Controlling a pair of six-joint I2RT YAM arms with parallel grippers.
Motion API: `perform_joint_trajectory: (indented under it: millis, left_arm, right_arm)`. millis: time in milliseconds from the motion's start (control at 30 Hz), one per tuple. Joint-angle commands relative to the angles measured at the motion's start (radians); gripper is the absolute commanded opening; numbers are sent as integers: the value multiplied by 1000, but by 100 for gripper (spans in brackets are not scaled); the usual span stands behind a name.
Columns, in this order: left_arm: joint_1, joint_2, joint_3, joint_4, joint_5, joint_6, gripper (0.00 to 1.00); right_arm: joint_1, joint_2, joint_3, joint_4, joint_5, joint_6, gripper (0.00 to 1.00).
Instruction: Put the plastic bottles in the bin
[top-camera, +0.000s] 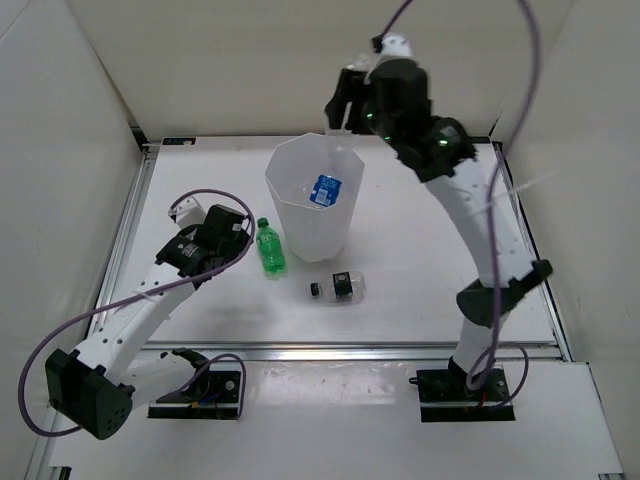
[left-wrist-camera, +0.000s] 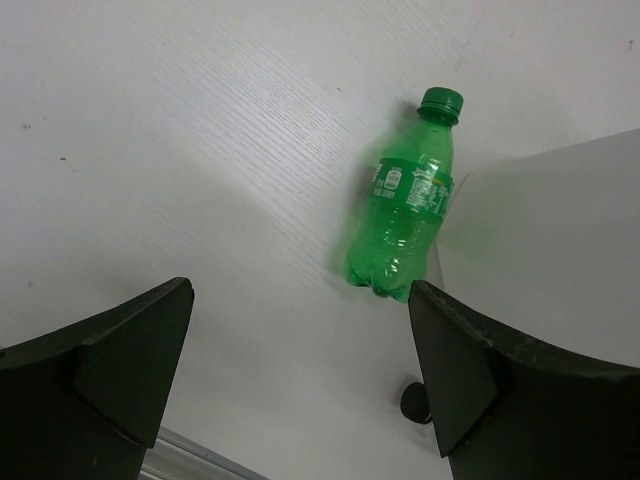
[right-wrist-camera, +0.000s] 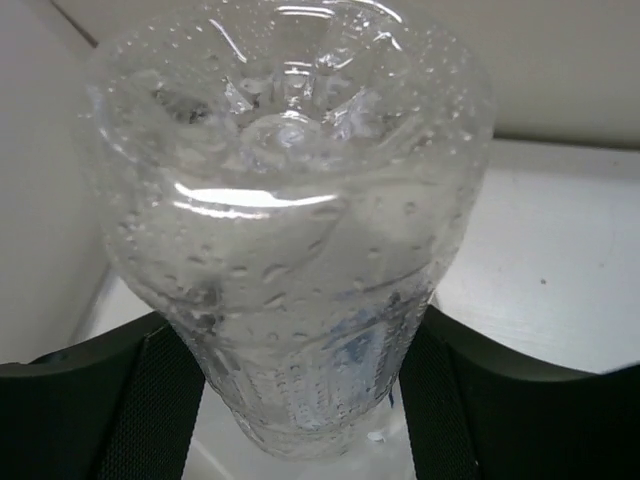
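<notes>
Close to the bases, the L arm leans over the table (top-camera: 420, 260) w/ the L gripper (top-camera: 238, 230) low and spread wide open, holding nothing. In the L wrist view its 2 dark fingers (left-wrist-camera: 110, 380) sit at the bottom corners w/ bare table between them. Just past it lies the green bottle (top-camera: 269, 248), flat on its side, cap pointing to the far end, and the gripper is not touching it. In the L wrist view it is ahead of the fingers, a bit to the right, w/ the bin wall right beside it. To the right of the green bottle, near the bin's foot, lies the short bottle (top-camera: 340, 287) w/ black label and black cap. It is also on its side, cap to the left. Next comes the bin (top-camera: 285, 200), standing up in the middle of the table, open at the top. 1 blue-label bottle (top-camera: 326, 189) is inside it, down low. Farthest off, the R arm reaches up high and the R gripper (top-camera: 343, 108) hangs by the bin's far rim in the top view. It is pinching a clear bottle (right-wrist-camera: 290, 250). In the R wrist view 2 dark pads (right-wrist-camera: 100, 400) press on each side of it, and its bumpy bottom end faces the cam. The bottle has water drops on it and a bit of blue on its side. It is up in the air, not in the bin yet.
</notes>
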Motion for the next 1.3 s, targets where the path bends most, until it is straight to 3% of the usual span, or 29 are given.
perform_joint_trajectory:
  millis: [0,67,167,400,667,1067,1267]
  left_arm:
    - [4,31,16,25,-6,38,100]
    - [4,62,40,35,3,50,100]
    - [4,106,51,66,26,62,100]
    - [4,217,23,221,117,148,100]
    - [4,341,-32,417,181,167,100]
    - [75,530,-69,572,318,188,100]
    - [127,568,-115,572,384,179,83]
  right_arm:
    - [51,106,-19,5,32,-44,73]
    - [51,129,-8,-7,16,-44,100]
    - [86,65,-31,-19,47,-35,100]
    - [96,-200,-301,7,101,-44,100]
    - [96,-289,-370,-76,131,-92,100]
    - [65,-352,-465,-94,89,-130,100]
    - [56,-363,-484,-103,80,-130,100]
